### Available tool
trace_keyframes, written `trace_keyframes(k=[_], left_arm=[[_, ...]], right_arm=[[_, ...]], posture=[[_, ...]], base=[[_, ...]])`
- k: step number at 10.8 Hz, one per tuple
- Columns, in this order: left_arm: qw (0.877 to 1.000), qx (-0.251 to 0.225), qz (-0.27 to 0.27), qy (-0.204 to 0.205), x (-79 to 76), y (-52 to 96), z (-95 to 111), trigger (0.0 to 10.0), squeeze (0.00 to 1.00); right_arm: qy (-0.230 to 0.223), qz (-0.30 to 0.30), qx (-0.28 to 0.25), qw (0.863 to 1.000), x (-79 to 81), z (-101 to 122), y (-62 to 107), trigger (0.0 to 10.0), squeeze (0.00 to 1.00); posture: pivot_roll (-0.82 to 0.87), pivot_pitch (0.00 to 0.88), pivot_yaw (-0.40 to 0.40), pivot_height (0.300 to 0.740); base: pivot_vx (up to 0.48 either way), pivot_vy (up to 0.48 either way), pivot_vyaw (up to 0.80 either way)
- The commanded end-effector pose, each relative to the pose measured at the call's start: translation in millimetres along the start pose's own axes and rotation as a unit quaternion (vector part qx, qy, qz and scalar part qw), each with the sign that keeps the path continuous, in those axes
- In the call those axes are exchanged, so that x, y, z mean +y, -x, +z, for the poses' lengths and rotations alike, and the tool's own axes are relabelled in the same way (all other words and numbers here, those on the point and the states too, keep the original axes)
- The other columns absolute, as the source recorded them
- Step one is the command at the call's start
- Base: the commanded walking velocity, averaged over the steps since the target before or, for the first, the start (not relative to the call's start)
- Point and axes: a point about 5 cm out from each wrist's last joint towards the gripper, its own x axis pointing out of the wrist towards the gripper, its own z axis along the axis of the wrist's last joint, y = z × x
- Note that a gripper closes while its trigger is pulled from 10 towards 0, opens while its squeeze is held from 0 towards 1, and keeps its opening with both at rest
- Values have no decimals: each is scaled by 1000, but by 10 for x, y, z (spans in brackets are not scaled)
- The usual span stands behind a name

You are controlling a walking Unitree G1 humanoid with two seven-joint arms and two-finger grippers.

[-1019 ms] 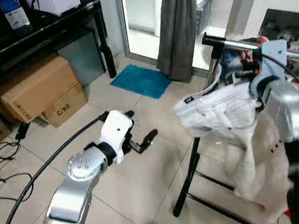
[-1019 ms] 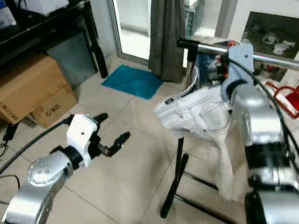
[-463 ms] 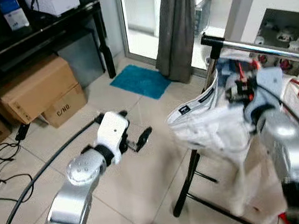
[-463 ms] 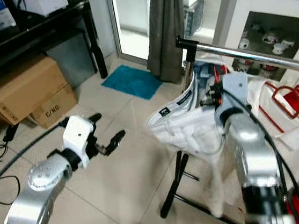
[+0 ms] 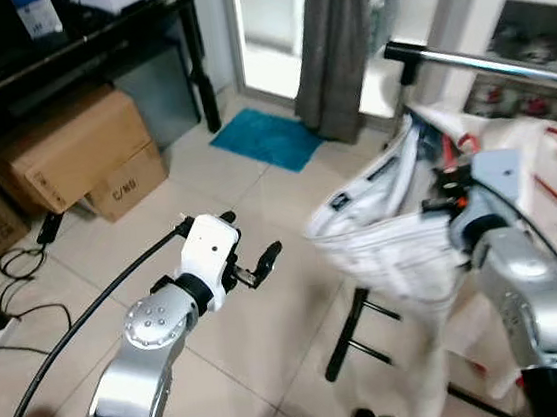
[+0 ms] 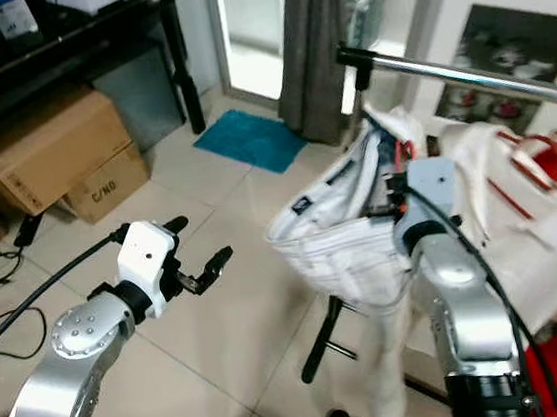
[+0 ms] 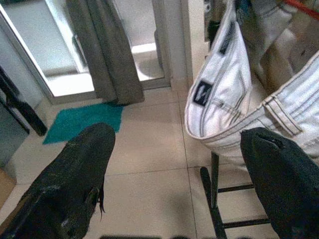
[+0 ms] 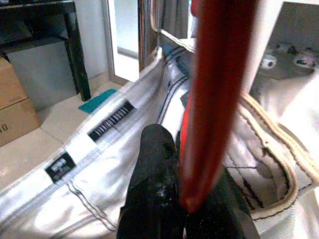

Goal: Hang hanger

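White jeans [image 5: 393, 241] hang on a red hanger [image 8: 219, 94]. My right gripper [image 5: 445, 185] is shut on the hanger's red bar, with one black finger [image 8: 155, 164] pressed beside it. Hanger and jeans sit below the silver rail [image 5: 483, 59] of the clothes rack, off the rail. My left gripper [image 5: 252, 237] hovers open over the tiled floor, left of the jeans and holding nothing. In the left wrist view its fingers [image 7: 75, 174] stand wide apart, facing the jeans [image 7: 219, 99].
The rack's black legs [image 5: 348, 336] stand on the tiles under the jeans. More white clothes on red hangers [image 6: 543, 229] hang at the right. A grey curtain [image 5: 330, 42], a blue mat [image 5: 268, 137], cardboard boxes [image 5: 71, 152] and floor cables [image 5: 14, 269] lie to the left.
My right gripper has come down and away from the rail with the hanger and jeans. The camera has tilted downward. The left gripper has hardly moved.
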Motion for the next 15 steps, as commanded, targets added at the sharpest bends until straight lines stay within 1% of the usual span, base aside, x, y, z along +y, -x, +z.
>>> trace_keyframes(k=[1, 4, 5, 6, 7, 8, 9, 10, 11, 12, 13, 14, 15], left_arm=[[1000, 0, 1, -1, -17, 9, -1, 10000, 0], [1000, 0, 3, -2, -12, 14, -4, 10000, 0], [1000, 0, 3, -2, -8, 11, 0, 10000, 0], [1000, -1, 4, -4, 4, 0, 5, 10000, 0], [1000, 1, -2, -6, 9, -15, 6, 10000, 0], [1000, -1, -12, -11, 25, -50, 17, 10000, 0], [1000, -23, -16, 7, 94, -122, 75, 10000, 1000], [1000, -12, -13, -4, 157, -183, 58, 10000, 1000], [1000, -2, -22, -15, 166, -223, 26, 10000, 1000], [999, 3, -28, -24, 175, -262, 10, 10000, 47], [999, 2, -26, -30, 205, -326, 18, 10000, 0], [999, -6, -18, -42, 248, -355, 54, 10000, 0], [999, -25, -13, -44, 273, -362, 120, 10000, 0]], right_arm=[[9, -2, -31, 999, -3, 142, 23, 0, 0], [25, -26, -18, 999, -69, 88, 41, 0, 0], [15, -20, -20, 999, -55, 95, 42, 0, 0], [0, 2, -37, 999, 12, 146, 48, 0, 0], [-8, 27, -42, 999, 77, 176, 55, 0, 0], [-20, 76, -54, 995, 200, 223, 75, 0, 0], [-55, 152, -76, 984, 378, 309, 118, 0, 0], [-69, 197, -90, 974, 473, 370, 165, 0, 0], [-74, 222, -97, 967, 519, 405, 192, 0, 0], [-82, 245, -103, 961, 559, 439, 217, 0, 0], [-85, 280, -109, 950, 611, 475, 265, 0, 0], [-90, 297, -111, 944, 631, 487, 295, 0, 0], [-88, 299, -108, 944, 623, 481, 299, 0, 0]], posture=[[-77, 0, 17, 740], [-75, 0, 13, 740], [-76, 0, 14, 740], [-78, 0, 15, 740], [-78, 0, 13, 740], [-77, 0, 13, 740], [-75, 0, 12, 740], [-76, 0, 12, 740], [-79, 0, 13, 740], [-86, 0, 16, 740], [-91, 0, 17, 740], [-98, 0, 19, 740], [-101, 0, 20, 740]], base=[[-285, 0, 0], [-281, 0, 0], [-281, 0, 0], [-285, 0, 0], [0, 0, 0], [0, 0, 0], [0, 0, 0], [0, 0, 0], [0, 0, 0], [0, 0, 0], [0, 0, 0], [0, 0, 0], [0, 0, 0]])
